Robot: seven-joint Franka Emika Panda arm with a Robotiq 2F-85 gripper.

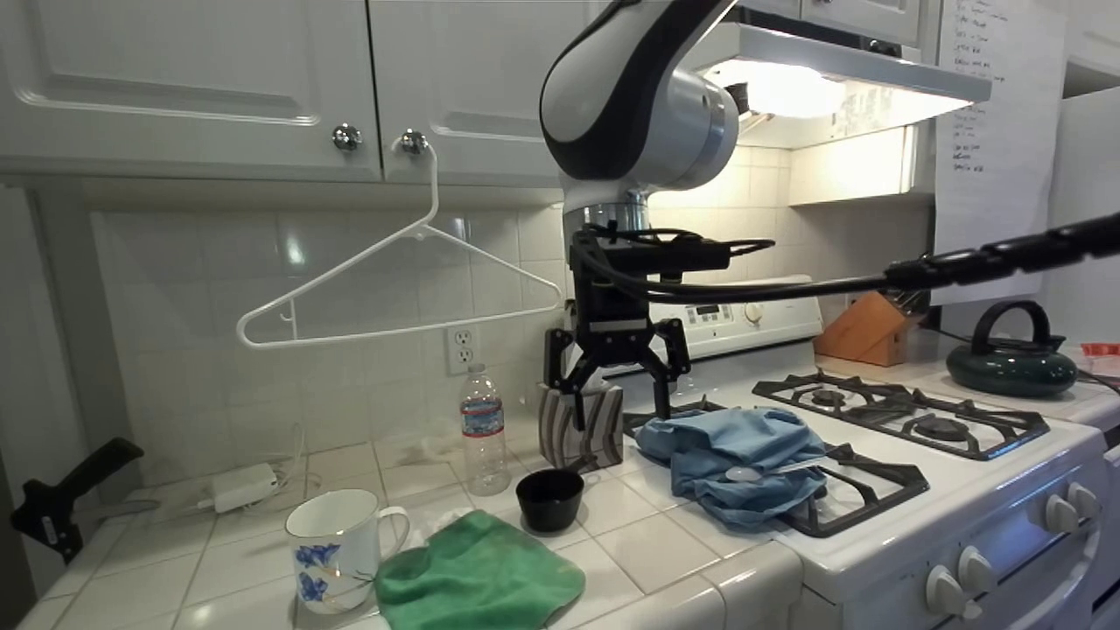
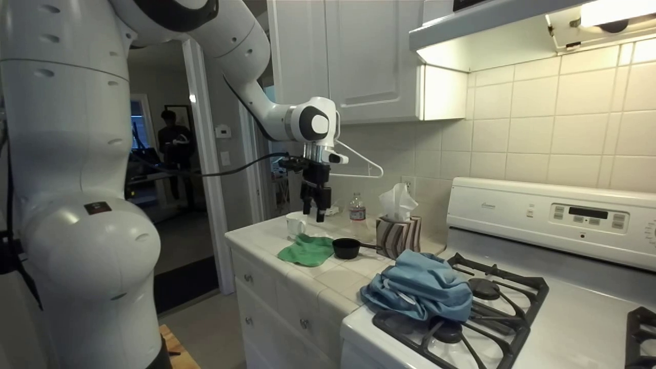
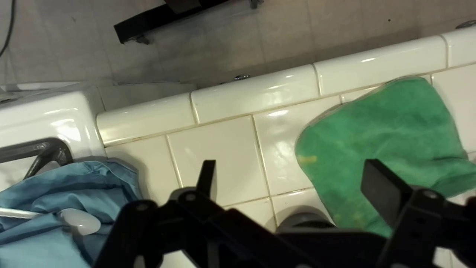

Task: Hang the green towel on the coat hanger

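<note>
- Green towel (image 1: 481,573) lies on tabletop (image 1: 647,544), beside mug (image 1: 332,551); sideways reach may topple mug.
- Fingers (image 3: 385,191) apart, empty; shallow pinch could slip.
- Coat hanger (image 1: 423,229) on knob (image 1: 414,142): bumping could unseat it.

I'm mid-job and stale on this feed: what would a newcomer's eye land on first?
Probably the white coat hanger, hooked on a cabinet knob above the tiled counter. Next, the bright green towel lying by the counter's front edge, with the open gripper raised over the counter, holding nothing. Then the bunched blue cloth at the gas stove's counter end, a white spoon on it.
</note>
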